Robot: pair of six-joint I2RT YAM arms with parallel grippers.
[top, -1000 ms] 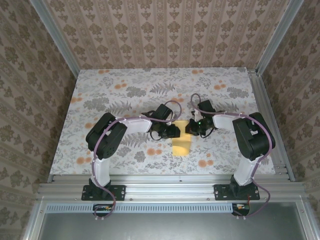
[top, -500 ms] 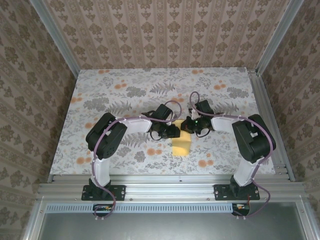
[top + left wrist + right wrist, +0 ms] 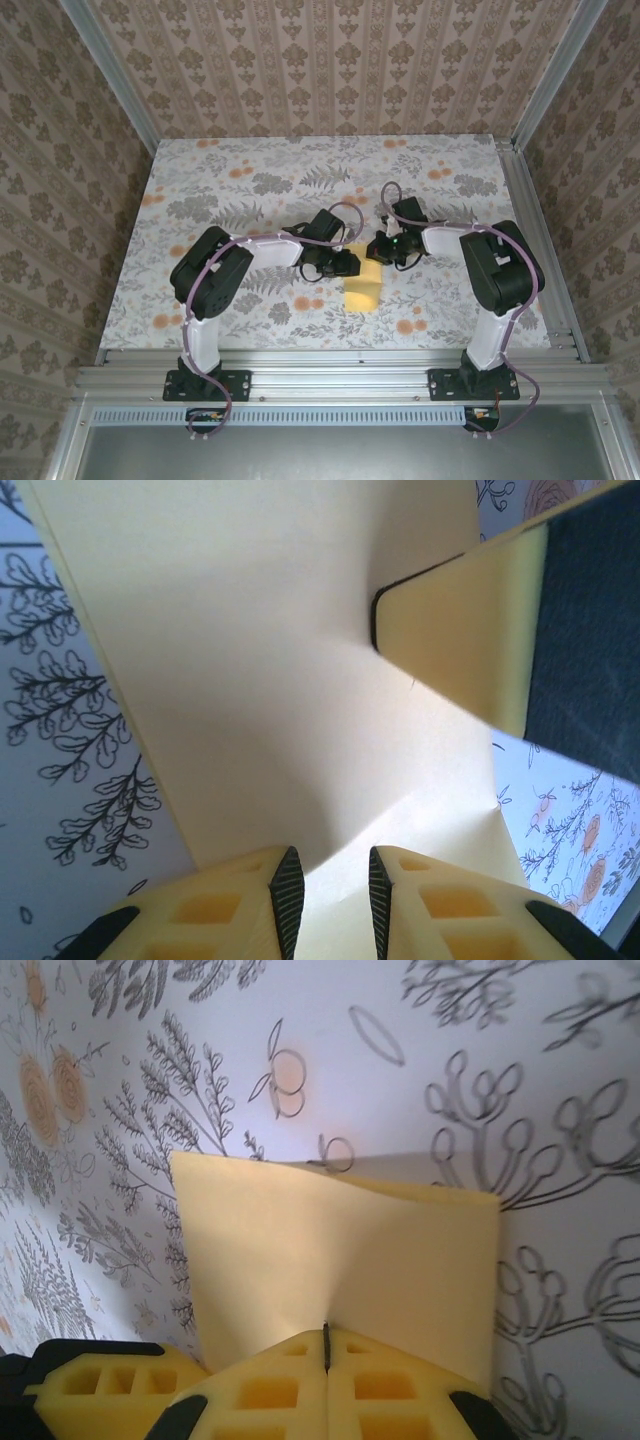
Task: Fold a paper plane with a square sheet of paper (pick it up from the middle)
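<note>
Right wrist: my right claw clamps the thin pale-yellow square paper sheet; left wrist: my left claw gapes slightly.

A robot lab cell: a left arm and right arm bolted to an aluminium rail at the near edge of a floral-clothed tabletop, boxed in by wallpapered panels on metal posts.

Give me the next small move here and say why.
Probably close the left end effector on the pale-yellow square sheet of paper. Its jaws stand slightly apart with the sheet showing in the gap, while the right end effector is pinched shut on another edge, low over the flowered cloth. A second grip would likely steady the sheet for folding.
</note>
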